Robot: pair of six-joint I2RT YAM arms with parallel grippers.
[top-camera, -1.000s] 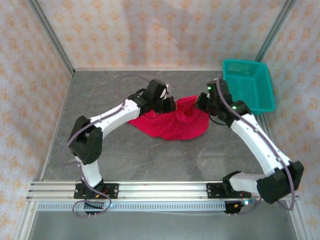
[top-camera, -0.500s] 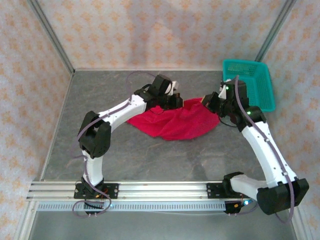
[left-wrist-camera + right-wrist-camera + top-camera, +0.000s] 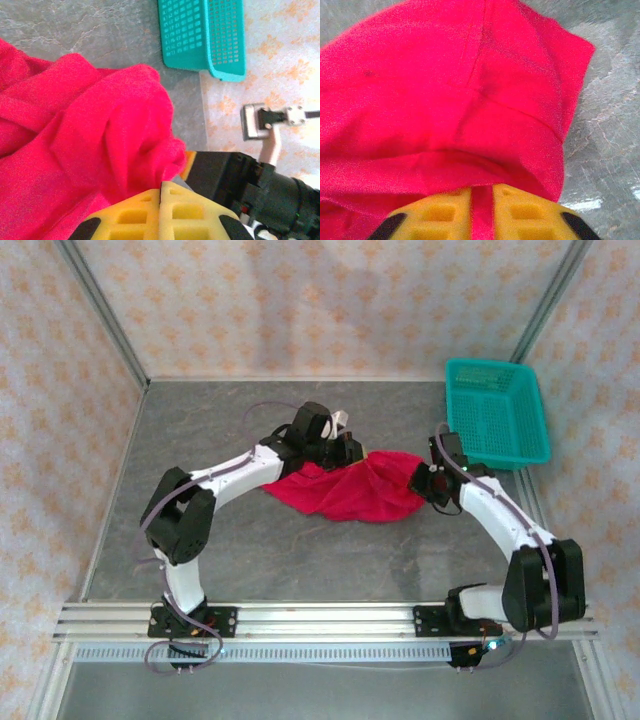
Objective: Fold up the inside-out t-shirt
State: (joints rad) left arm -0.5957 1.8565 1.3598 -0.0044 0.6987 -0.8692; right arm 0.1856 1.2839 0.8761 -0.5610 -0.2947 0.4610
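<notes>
The inside-out t-shirt (image 3: 345,488) is a bright red heap on the grey table, spread between the two arms. My left gripper (image 3: 350,452) sits at the middle of the shirt's back edge. In the left wrist view its yellow pads (image 3: 161,186) are pressed shut, with a fold of the t-shirt (image 3: 85,125) running into their tips. My right gripper (image 3: 424,480) is low at the shirt's right end. In the right wrist view its pads (image 3: 482,190) stand slightly apart, a strip of the red t-shirt (image 3: 445,85) showing in the gap. A sleeve or hem corner lies flat ahead of them.
A teal plastic basket (image 3: 496,415) stands at the back right of the table, near the corner post, and also appears at the top of the left wrist view (image 3: 200,35). The right arm's black wrist (image 3: 250,185) is close beside the left gripper. Patterned walls enclose the table.
The right arm has come down and pulled back toward the near side. The shirt's right end has sunk, while the left gripper still holds the shirt up. The right pads have parted; the left stays shut.
</notes>
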